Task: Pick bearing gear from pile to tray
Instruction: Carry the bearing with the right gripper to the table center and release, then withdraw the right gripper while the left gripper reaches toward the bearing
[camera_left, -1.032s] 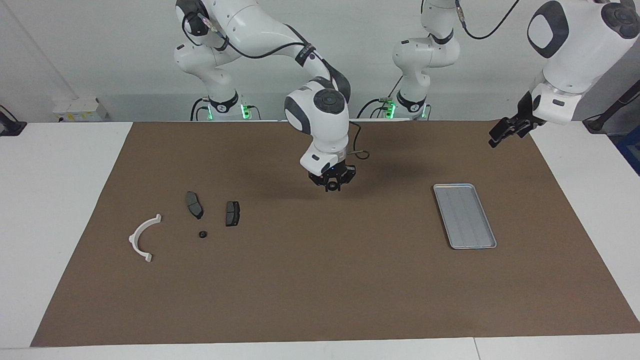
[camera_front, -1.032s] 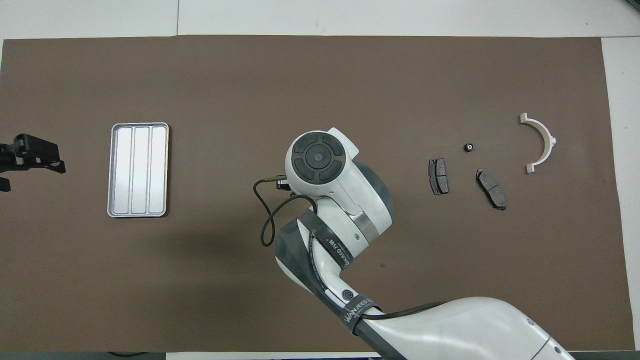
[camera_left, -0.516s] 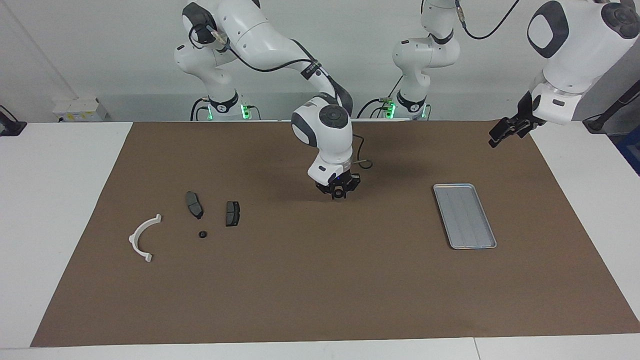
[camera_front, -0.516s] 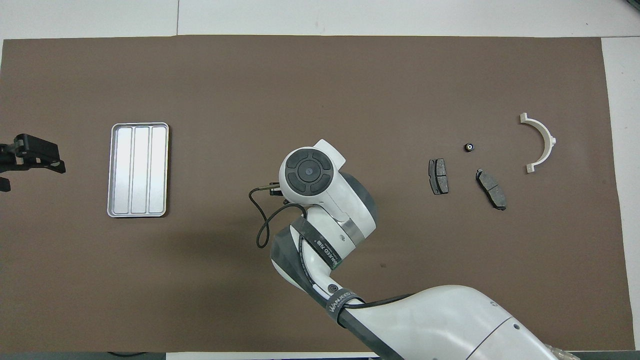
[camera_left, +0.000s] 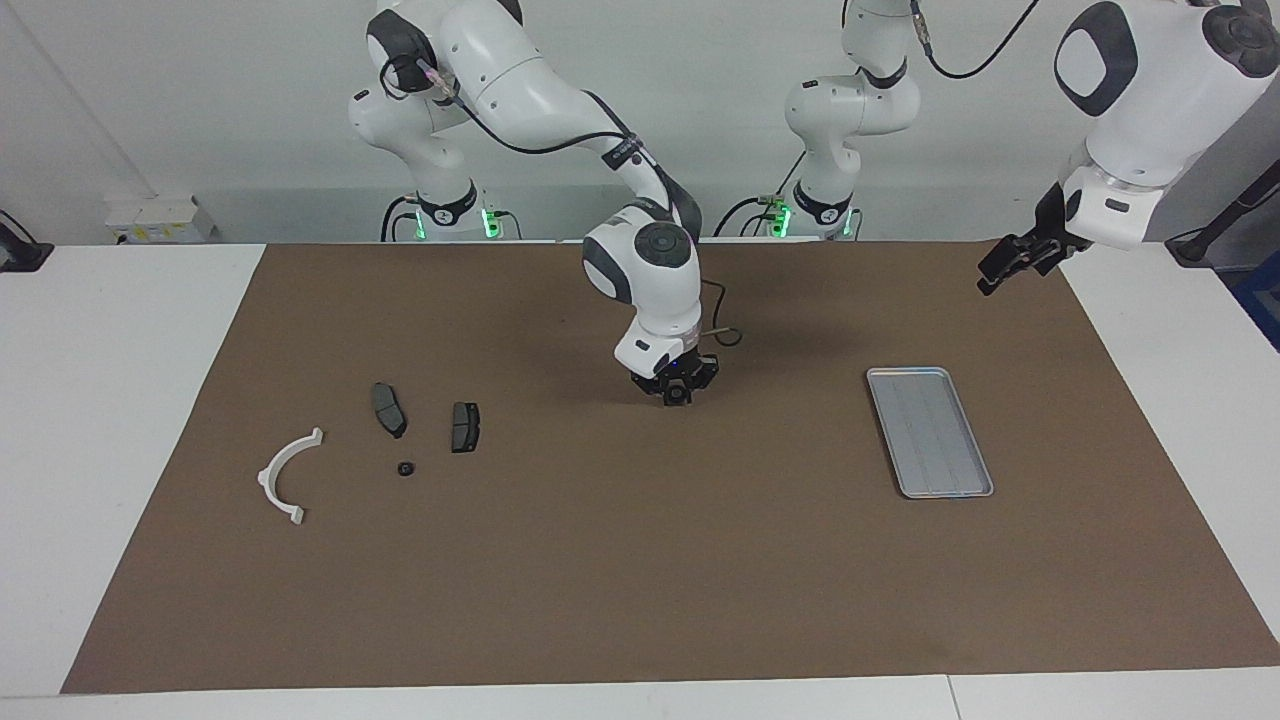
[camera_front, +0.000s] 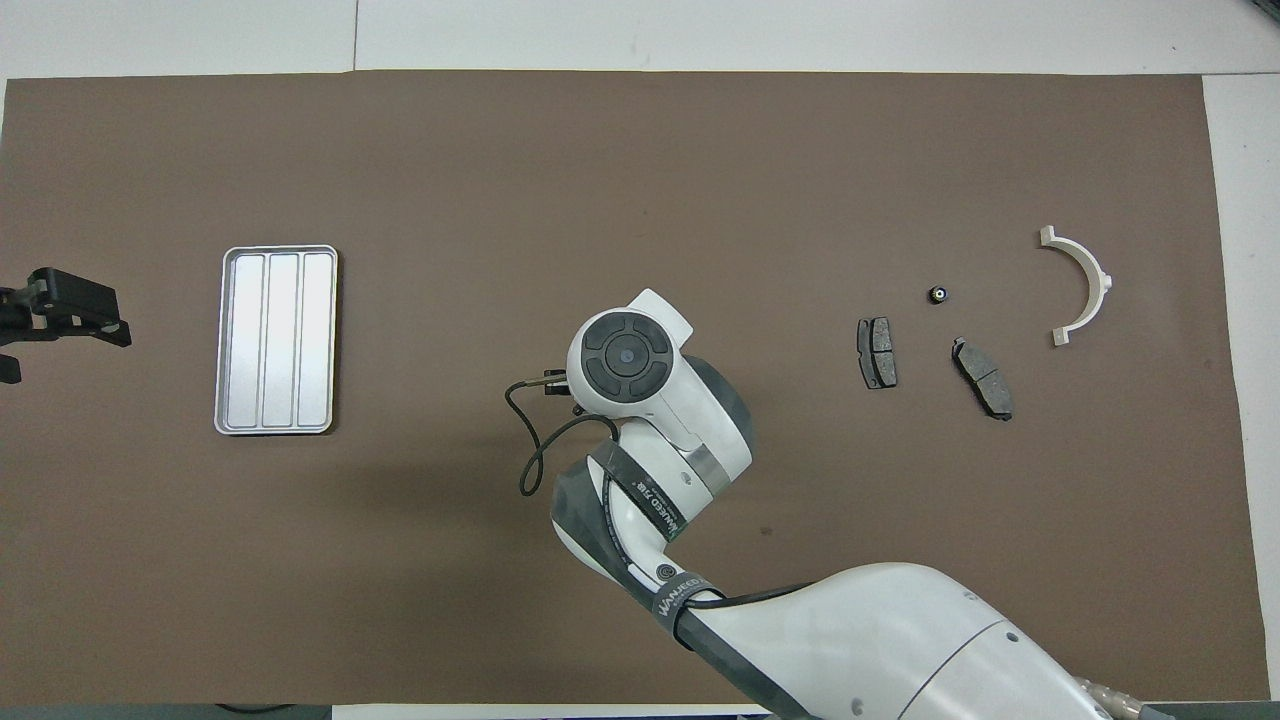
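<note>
Right arm: reaching from its base out over the mid-table, elbow bent high, wrist turned straight down. Right gripper hanging low, close above the surface, fingers pointing downward, hidden under the wrist housing from overhead; at about the centre in the facing view. Left arm: waiting, raised at the table's end, forearm angled down. Left gripper held high in the air, pointing toward 8 o'clock in the facing view.
</note>
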